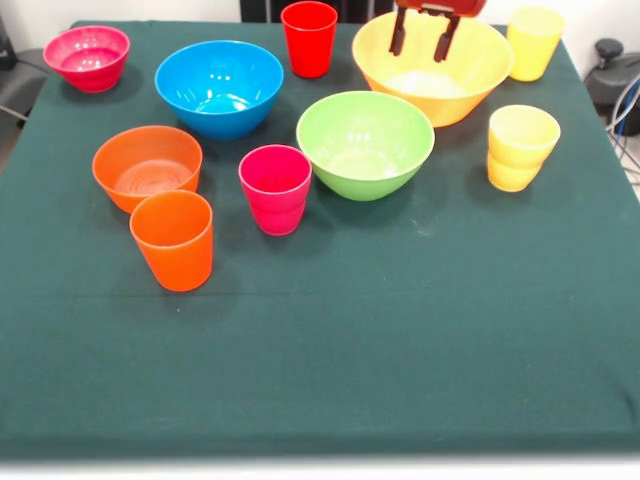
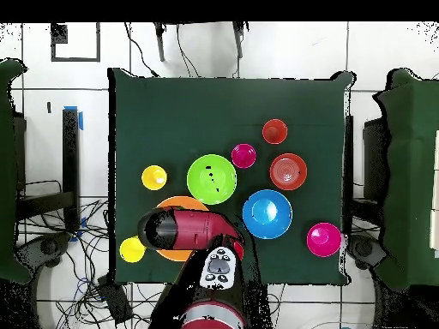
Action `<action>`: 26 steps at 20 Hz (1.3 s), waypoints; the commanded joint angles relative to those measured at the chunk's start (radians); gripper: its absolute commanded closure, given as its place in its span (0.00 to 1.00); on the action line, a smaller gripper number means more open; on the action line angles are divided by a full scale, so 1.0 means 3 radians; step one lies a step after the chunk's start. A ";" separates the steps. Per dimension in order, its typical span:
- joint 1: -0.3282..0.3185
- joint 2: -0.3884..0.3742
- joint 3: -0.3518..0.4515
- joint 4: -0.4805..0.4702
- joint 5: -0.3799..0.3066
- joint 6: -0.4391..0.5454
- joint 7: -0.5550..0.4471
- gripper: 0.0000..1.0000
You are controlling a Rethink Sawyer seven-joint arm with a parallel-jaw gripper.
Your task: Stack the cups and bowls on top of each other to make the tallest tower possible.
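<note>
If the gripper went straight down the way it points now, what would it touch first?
Probably the inside of the very large glossy yellow plastic bowl: the open gripper hangs directly above its hollow, though the remaining height is unclear.

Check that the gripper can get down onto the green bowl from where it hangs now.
Probably yes. The open gripper hangs over the yellow bowl; the green bowl sits just beside it, empty, with nothing above.

A dark green cloth surface (image 1: 400, 330) carries separate bowls: yellow (image 1: 478, 75), green (image 1: 365, 145), blue (image 1: 219, 88), orange (image 1: 147, 165), pink (image 1: 86, 57); cups stand among them.

Five bowls (image 1: 219, 87), (five) cups (image 1: 275, 188).
</note>
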 commanded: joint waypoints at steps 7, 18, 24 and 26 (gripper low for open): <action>0.0108 -0.0019 0.0007 -0.0098 -0.0277 -0.0163 0.0357 0.00; 0.0020 0.0200 0.0124 -0.0181 -0.0271 -0.0221 0.0284 0.00; -0.0001 0.0356 0.0113 -0.0220 -0.0253 -0.0378 0.0342 0.00; -0.0007 0.0416 0.0111 -0.0235 -0.0240 -0.0415 0.0358 0.00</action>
